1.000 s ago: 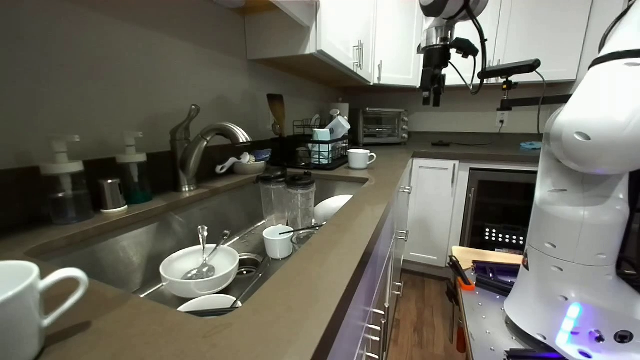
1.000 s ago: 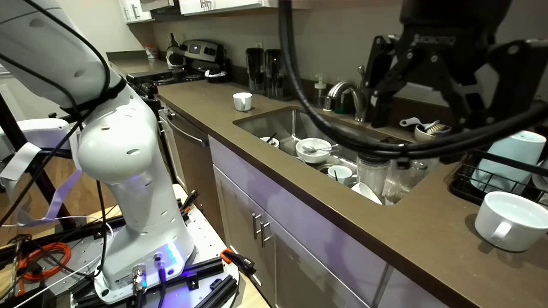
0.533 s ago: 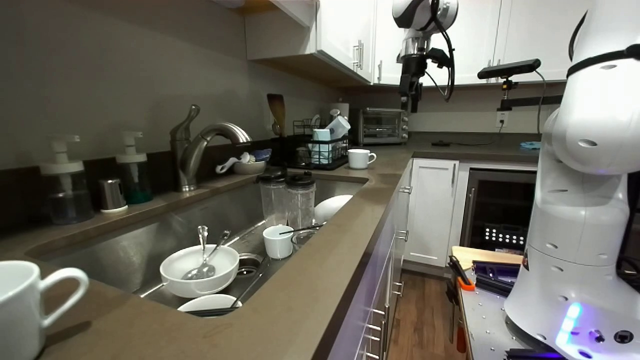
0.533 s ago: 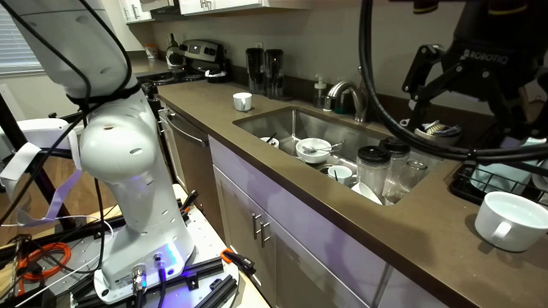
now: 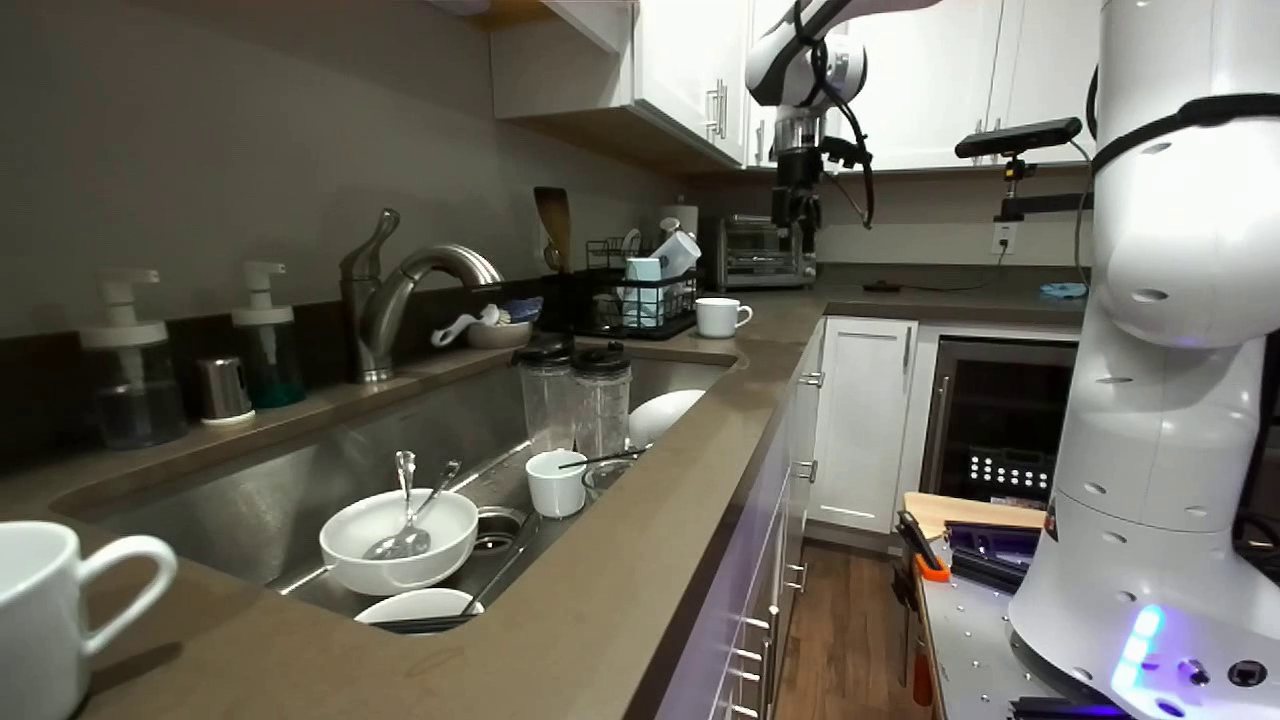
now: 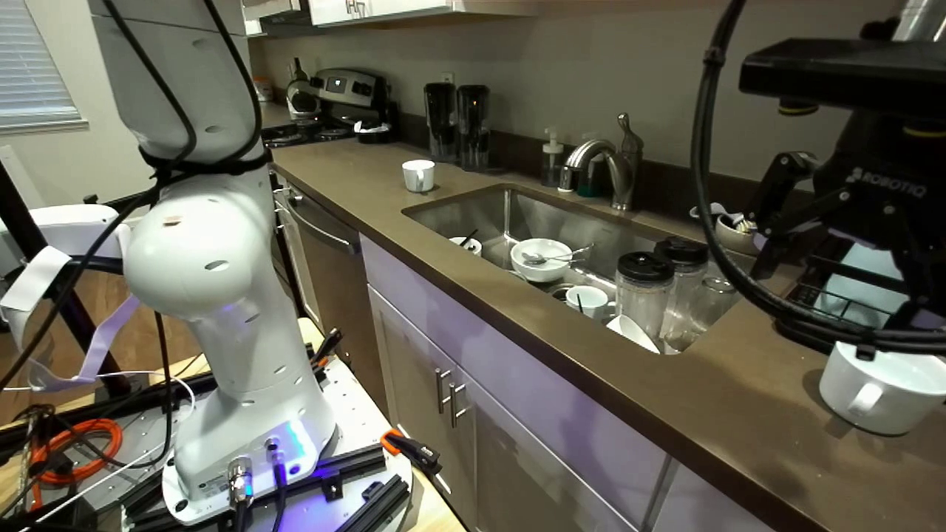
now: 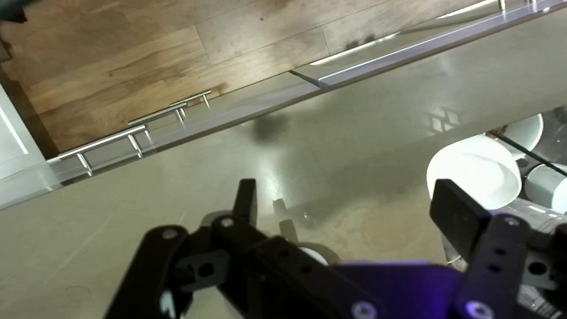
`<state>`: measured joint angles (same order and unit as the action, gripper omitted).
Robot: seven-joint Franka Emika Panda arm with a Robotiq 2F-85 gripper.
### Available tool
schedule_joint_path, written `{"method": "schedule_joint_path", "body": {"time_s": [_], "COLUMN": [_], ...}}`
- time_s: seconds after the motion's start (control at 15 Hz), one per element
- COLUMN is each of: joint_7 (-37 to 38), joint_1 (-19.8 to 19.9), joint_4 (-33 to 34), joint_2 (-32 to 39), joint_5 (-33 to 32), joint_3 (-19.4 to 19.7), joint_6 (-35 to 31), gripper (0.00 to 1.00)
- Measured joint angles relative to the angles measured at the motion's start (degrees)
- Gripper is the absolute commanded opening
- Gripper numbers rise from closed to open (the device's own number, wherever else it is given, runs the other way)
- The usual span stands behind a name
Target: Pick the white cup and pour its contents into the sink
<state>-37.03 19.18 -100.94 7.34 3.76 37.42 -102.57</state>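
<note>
Standing beside dish rack (image 5: 655,331): white cup (image 6: 898,393), axis vertical, handle (image 6: 865,400) toward front of counter (image 6: 709,414); fingers (image 7: 460,217) spread wide.

In an exterior view I see my gripper (image 5: 795,235) hanging high at the far end, right of the far cup (image 5: 717,318) and apart from it. That cup stands upright on the counter (image 5: 600,600), handle to the right, near the rack (image 5: 640,332). The near cup (image 5: 35,610) sits at the left. Between them, the sink (image 5: 230,530) holds a bowl (image 5: 400,574) with a spoon (image 5: 405,545) and two lidded jars (image 5: 600,415). The faucet (image 5: 385,310) rises on the left.
</note>
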Motion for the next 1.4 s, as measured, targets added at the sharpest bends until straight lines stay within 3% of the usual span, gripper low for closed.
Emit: {"method": "schedule_joint_path", "body": {"time_s": [0.47,0.8,1.4], "joint_7": [0.0,0.0,-0.2], "joint_1": [7.7,7.9,10.4], "joint_4": [4.2,4.2,3.9], "joint_2": [5.9,5.7,7.8], "joint_5": [1.6,1.5,1.5], "joint_3": [-7.6,-7.9,-12.9], "joint_6": [-1.3,-1.3,-4.9], "gripper": [1.00,1.00,1.00]}}
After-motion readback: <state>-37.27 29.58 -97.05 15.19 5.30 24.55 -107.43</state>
